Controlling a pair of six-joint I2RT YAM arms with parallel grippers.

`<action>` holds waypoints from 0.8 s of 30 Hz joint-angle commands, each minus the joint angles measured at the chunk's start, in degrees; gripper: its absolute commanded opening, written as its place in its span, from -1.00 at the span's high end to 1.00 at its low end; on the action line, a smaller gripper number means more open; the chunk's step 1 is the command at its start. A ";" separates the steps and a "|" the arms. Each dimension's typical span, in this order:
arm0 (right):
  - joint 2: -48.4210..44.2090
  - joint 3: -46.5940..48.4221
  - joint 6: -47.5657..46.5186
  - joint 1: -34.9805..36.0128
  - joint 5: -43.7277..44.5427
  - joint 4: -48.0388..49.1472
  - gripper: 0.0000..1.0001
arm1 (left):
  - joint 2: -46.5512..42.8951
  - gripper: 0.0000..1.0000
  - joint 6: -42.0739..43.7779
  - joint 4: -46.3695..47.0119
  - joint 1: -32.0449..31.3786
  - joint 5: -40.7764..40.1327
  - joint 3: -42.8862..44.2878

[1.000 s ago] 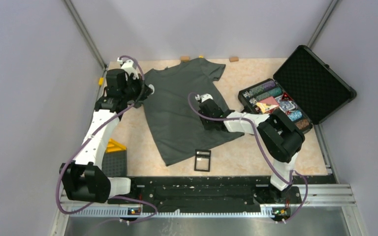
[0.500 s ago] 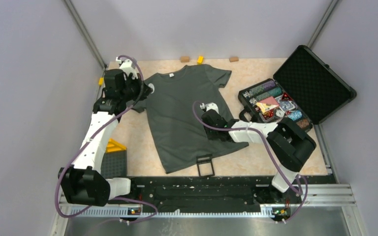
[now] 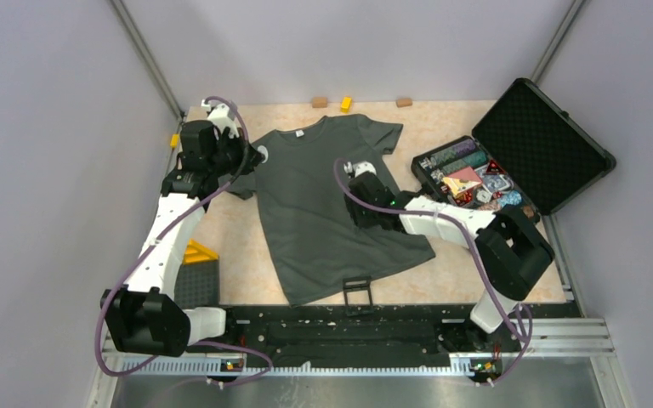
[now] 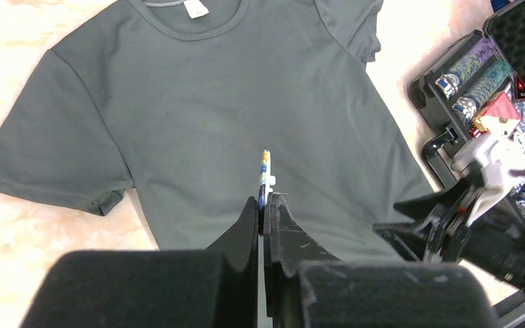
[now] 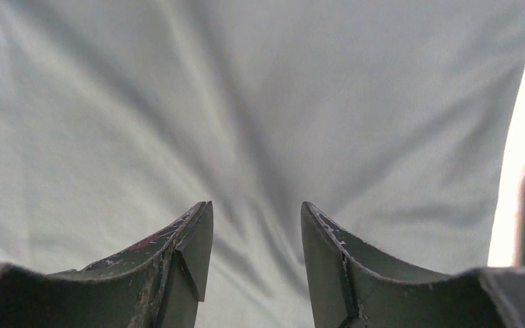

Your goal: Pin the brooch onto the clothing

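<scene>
The clothing, a dark grey-green T-shirt (image 3: 315,212), lies flat in the middle of the table, its neck with the white label (image 4: 195,8) towards the far edge. My left gripper (image 3: 252,157) hovers over the shirt's left sleeve. In the left wrist view it (image 4: 263,201) is shut on the brooch (image 4: 265,171), a thin blue-and-silvery pin seen edge-on, above the shirt's chest. My right gripper (image 3: 364,204) is low over the shirt's right side. In the right wrist view it (image 5: 256,212) is open and empty, with fabric creases (image 5: 260,157) running between its fingers.
An open black case (image 3: 553,140) with poker chips (image 3: 468,174) stands at the right. A small black square frame (image 3: 355,287) lies at the shirt's hem, jutting past the table's near edge. A yellow-and-black block (image 3: 195,270) sits at the near left. Small blocks (image 3: 346,104) lie along the far edge.
The shirt has gone from bunched at the collar to spread flat, and its hem has slid nearer along with the black frame. My right gripper moved with it. The left gripper barely moved.
</scene>
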 commanded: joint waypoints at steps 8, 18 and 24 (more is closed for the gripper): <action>11.69 20.70 -10.29 -11.47 -10.42 5.39 -0.07 | -0.45 1.00 -0.91 2.84 0.29 1.81 -0.37; 31.12 41.60 -15.38 -16.61 -13.46 2.80 0.12 | 0.44 1.00 -1.40 3.04 0.29 2.96 -0.36; 39.22 52.34 -17.27 -17.82 -13.88 -0.70 0.13 | 0.76 1.00 -1.69 3.13 0.29 3.42 -0.43</action>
